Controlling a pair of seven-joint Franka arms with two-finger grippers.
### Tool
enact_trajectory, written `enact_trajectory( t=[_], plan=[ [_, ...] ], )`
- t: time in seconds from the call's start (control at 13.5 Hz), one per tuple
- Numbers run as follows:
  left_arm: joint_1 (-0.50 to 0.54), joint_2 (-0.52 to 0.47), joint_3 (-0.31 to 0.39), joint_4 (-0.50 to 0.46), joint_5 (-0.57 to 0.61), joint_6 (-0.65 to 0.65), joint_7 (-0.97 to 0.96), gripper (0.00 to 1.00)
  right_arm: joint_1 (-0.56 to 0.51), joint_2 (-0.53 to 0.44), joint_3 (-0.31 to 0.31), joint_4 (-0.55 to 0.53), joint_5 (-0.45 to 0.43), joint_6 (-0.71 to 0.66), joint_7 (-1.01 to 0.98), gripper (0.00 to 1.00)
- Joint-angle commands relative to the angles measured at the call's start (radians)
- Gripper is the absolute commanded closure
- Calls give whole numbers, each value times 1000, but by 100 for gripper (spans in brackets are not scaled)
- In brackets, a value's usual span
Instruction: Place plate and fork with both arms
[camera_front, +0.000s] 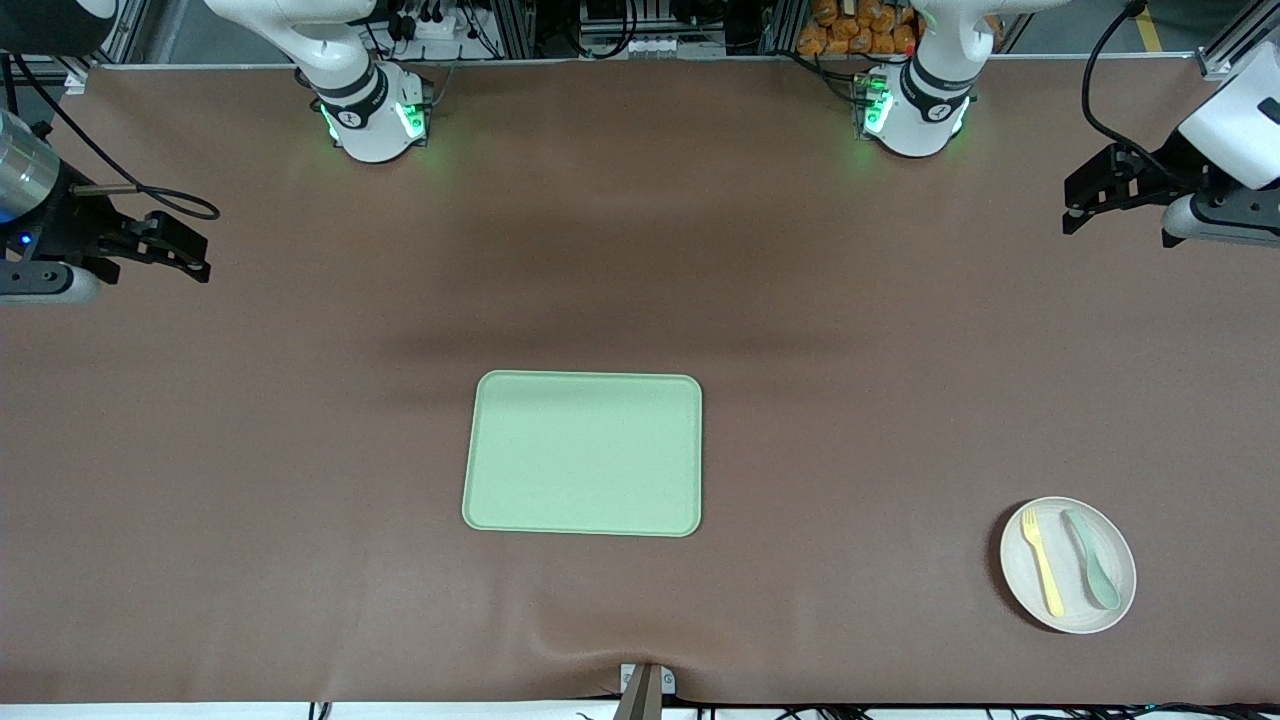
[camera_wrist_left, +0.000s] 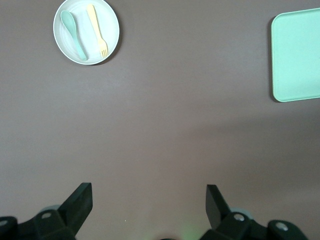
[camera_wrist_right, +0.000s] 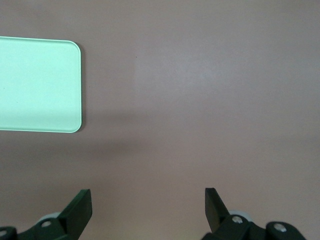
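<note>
Brown matting covers the whole counter, and both arms wait high at its two ends. My left tool hangs spread wide and empty over bare mat at the left arm's end; my right tool is equally wide and empty over the right arm's end.

I see the plate near the front camera toward the left arm's end, with the fork and a grey-green spoon lying side by side on it, apart but close. The pale green tray sits mid-counter, well apart from the plate.

My worries, as I judge them: the fork lies flat on a shallow plate, so the fingers may skid off it or tilt the plate. The spoon is just beside it — a sloppy approach could catch the wrong utensil or knock it off. If I lift the plate by its rim with both utensils aboard, they may slide. Both arms converging on the tray could also crowd each other.

Nothing lies between plate and tray — the route looks open.
</note>
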Motion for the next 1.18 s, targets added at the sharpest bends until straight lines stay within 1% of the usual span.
enact_trajectory(
  t=[0.0, 0.81, 1.11],
  plan=[
    [10, -1, -12, 2, 3, -1, -12, 0, -16, 12, 8, 23, 12, -18, -9, 0],
    [13, 1, -11, -1, 3, -9, -9, 0, -18, 12, 5, 23, 12, -18, -7, 0],
    [46, 30, -3, -67, 11, -47, -14, 0, -18, 12, 4, 22, 12, -19, -7, 0]
  ],
)
